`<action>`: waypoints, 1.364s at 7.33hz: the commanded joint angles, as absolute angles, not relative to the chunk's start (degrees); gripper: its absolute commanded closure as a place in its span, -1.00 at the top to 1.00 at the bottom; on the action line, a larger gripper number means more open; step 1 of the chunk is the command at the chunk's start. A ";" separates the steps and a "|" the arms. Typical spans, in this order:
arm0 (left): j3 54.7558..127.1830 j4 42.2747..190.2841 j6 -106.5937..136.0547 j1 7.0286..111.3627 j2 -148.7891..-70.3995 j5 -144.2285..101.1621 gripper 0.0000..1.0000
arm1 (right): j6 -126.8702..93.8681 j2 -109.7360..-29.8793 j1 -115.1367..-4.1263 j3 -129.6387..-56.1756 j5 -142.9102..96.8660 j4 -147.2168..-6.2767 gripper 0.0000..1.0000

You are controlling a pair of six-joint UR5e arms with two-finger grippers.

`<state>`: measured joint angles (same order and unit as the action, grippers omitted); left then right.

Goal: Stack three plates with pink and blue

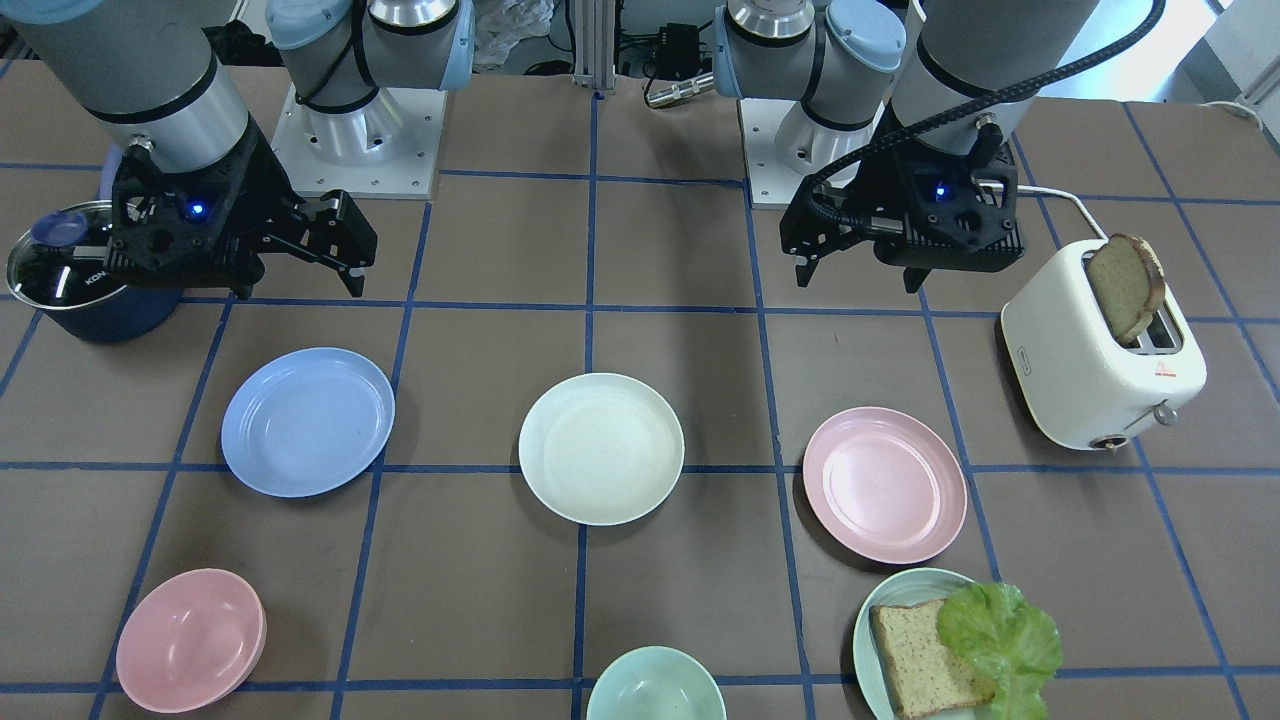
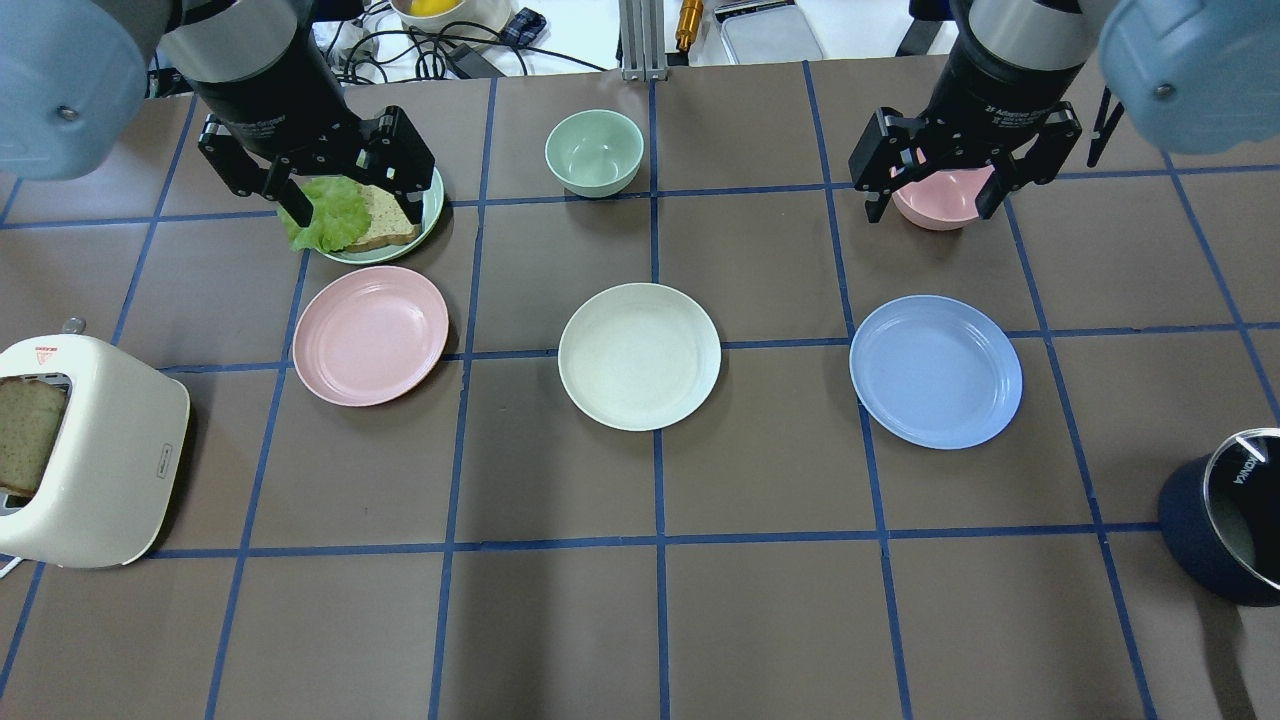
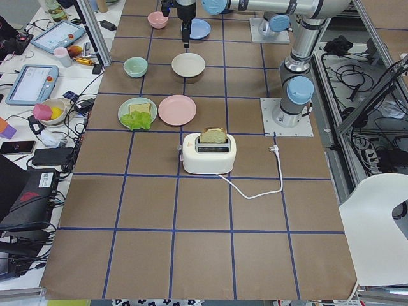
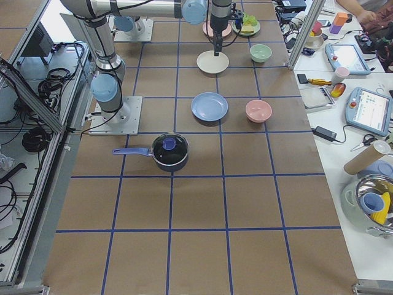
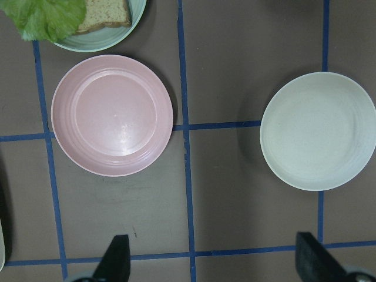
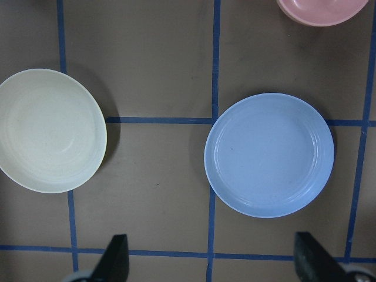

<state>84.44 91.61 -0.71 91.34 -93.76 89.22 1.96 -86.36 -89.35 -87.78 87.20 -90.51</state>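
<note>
Three equal plates lie apart in a row on the brown table. The pink plate is on my left side. The cream-white plate is in the middle. The light blue plate is on my right side. My left gripper is open and empty, raised above the table near the pink plate. My right gripper is open and empty, raised near the blue plate.
A pale green plate with bread and lettuce, a mint bowl and a pink bowl sit beyond the plates. A white toaster with bread stands far left. A dark lidded pot stands far right.
</note>
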 commanded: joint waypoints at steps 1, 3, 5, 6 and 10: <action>84.38 91.67 -0.70 91.23 -93.52 89.12 1.00 | 1.85 -86.31 -89.38 -87.98 87.19 -90.44 1.00; 84.46 91.67 -0.70 91.23 -93.43 89.12 1.00 | 2.11 -86.22 -89.38 -88.41 87.10 -90.53 1.00; 84.46 91.67 -0.97 90.97 -93.43 89.12 1.00 | 2.81 -85.87 -88.68 -89.03 87.53 -90.70 1.00; 84.46 91.67 -1.31 90.79 -93.43 89.12 1.00 | 2.99 -85.26 -87.64 -90.51 87.54 -93.23 1.00; 85.69 89.66 -0.97 89.91 -99.55 89.39 1.00 | 15.87 -81.67 -73.24 -103.50 87.19 -108.31 1.00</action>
